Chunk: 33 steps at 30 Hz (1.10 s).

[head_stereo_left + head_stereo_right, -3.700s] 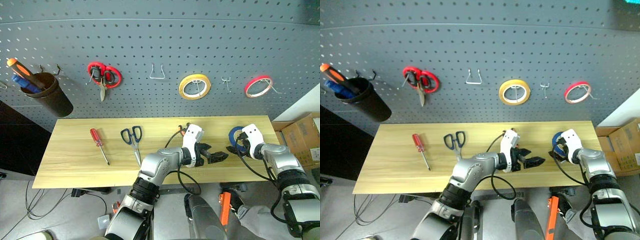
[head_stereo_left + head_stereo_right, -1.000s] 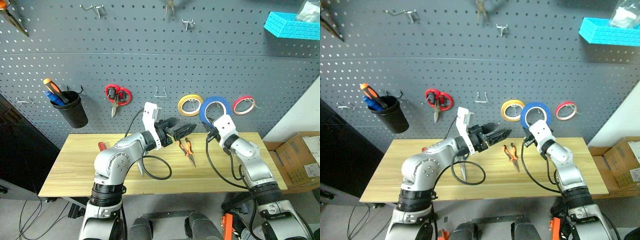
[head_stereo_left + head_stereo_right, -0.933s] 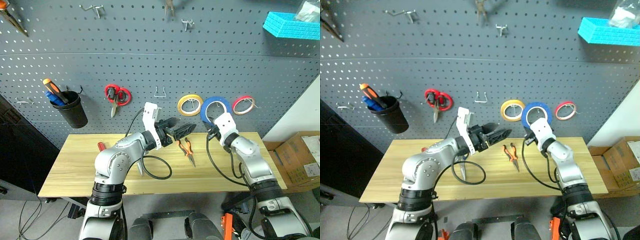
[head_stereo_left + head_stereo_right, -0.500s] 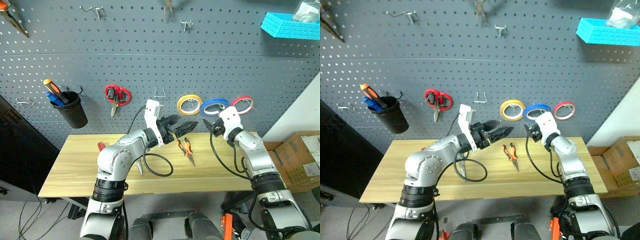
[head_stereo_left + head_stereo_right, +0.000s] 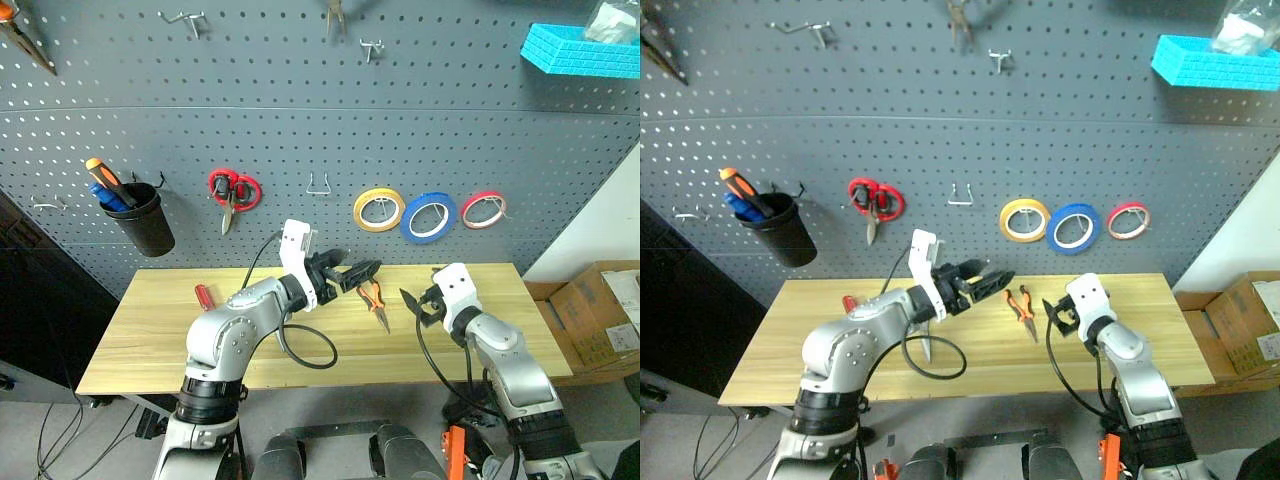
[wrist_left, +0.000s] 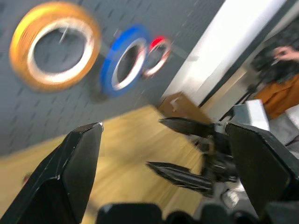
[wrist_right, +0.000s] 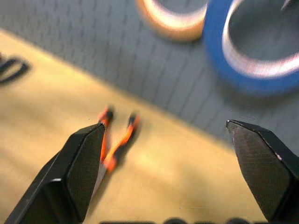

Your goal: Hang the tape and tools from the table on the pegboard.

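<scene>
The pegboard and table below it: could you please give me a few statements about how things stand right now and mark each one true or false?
1. The blue tape hangs on the pegboard between the yellow roll and the red-pink roll. True.
2. The right gripper is shut on the blue tape. False: it is open and holds nothing, down over the table.
3. The pliers hang on the pegboard. False: they lie on the table between the two grippers.
4. The left gripper is open and holds nothing. True.
5. The red-handled scissors lie on the table. False: they hang on the pegboard.
</scene>
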Tool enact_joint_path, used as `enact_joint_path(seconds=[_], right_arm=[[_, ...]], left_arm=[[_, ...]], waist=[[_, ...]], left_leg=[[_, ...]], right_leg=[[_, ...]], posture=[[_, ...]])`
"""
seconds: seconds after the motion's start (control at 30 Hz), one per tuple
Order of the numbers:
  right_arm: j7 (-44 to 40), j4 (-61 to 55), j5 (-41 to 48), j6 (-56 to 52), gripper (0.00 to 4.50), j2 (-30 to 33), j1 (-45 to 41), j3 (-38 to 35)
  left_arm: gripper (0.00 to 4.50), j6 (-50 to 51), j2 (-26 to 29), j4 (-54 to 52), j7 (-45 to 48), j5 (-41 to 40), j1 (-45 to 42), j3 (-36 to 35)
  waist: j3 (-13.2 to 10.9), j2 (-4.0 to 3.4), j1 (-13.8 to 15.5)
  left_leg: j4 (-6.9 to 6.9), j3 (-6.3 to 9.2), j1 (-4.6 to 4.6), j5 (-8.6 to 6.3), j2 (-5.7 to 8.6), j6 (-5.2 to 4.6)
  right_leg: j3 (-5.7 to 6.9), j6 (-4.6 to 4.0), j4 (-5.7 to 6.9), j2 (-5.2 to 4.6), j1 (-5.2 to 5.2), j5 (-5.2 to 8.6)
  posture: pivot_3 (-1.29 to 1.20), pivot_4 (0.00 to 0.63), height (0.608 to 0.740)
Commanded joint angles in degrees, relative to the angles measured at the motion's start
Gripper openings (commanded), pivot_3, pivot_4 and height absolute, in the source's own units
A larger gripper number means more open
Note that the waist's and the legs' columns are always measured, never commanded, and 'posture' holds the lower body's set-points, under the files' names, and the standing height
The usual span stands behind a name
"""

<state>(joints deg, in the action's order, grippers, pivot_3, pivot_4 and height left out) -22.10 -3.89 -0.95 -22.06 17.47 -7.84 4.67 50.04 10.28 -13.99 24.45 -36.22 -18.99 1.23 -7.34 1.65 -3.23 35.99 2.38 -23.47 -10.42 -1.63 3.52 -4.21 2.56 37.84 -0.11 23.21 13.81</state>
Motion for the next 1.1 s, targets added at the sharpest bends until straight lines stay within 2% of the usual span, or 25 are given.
enact_joint_path(seconds=[0.03, 0.2, 0.4, 0.7, 0.93, 1.1], right_arm=[[0.03, -2.8, 0.55, -10.03, 4.46, -0.39, -2.24, 0.98], [-1.95, 4.2, 1.36, -21.35, 4.46, -1.97, -9.34, 3.54], [-0.58, 17.24, 1.23, -26.13, 4.46, -6.35, -19.75, 3.97], [1.5, 34.39, -0.13, -22.84, 4.46, -8.6, -30.84, 3.44], [3.14, 43.02, -1.34, -18.28, 4.46, -7.63, -33.71, 3.26], [3.35, 47.12, -1.3, -16.77, 4.46, -9.15, -35.0, 3.39]], left_arm=[[4.5, 0.62, 0.34, -4.24, -3.46, 2.15, 3.78, 1.59], [4.5, -0.48, 0.43, -5.08, -7.29, 4.58, 12.8, 0.62], [4.5, -2.34, 1.19, -4.2, -8.12, 6.39, 16.76, -1.1], [4.5, -1.7, 0.65, -6.9, -8.71, 5.22, 19.18, -2.06], [4.5, 0.45, -1.12, -9.61, -8.46, 1.99, 18.79, -1.86], [4.5, 1.45, -1.15, -11.07, -8.24, 0.44, 19.77, -1.83]], waist=[[-0.43, -0.06, 0.03], [-2.49, 0.04, 0.0], [-4.76, 0.01, 0.95], [-6.9, -0.05, 2.0], [-7.91, -0.08, 1.91], [-8.16, -0.08, 1.7]], left_leg=[[0.02, 0.0, 0.04, 0.0, 0.0, 0.0], [-0.01, 0.02, 0.26, 0.0, -0.06, 0.0], [-0.02, 0.06, -0.03, 0.0, -0.06, -0.01], [-0.09, 0.1, -0.99, -0.33, -0.03, -0.3], [-0.07, 0.16, -1.06, -0.33, -0.02, -0.3], [-0.06, 0.22, -1.05, -0.33, -0.03, -0.3]], right_leg=[[-0.01, 0.0, 0.02, 0.0, -0.02, 0.0], [-0.03, -0.06, 0.05, -0.02, -0.04, 0.01], [0.02, -0.07, 0.05, -0.02, 0.16, 0.01], [0.15, 0.19, -0.05, -0.05, 0.89, 0.08], [0.18, 0.21, -0.08, -0.05, 0.92, 0.08], [0.21, 0.17, -0.07, -0.03, 0.91, 0.11]], posture=[[0.01, 0.149, 0.74], [0.06, 0.212, 0.74], [0.09, 0.255, 0.74], [0.12, 0.298, 0.74], [0.13, 0.312, 0.74], [0.13, 0.318, 0.74]])
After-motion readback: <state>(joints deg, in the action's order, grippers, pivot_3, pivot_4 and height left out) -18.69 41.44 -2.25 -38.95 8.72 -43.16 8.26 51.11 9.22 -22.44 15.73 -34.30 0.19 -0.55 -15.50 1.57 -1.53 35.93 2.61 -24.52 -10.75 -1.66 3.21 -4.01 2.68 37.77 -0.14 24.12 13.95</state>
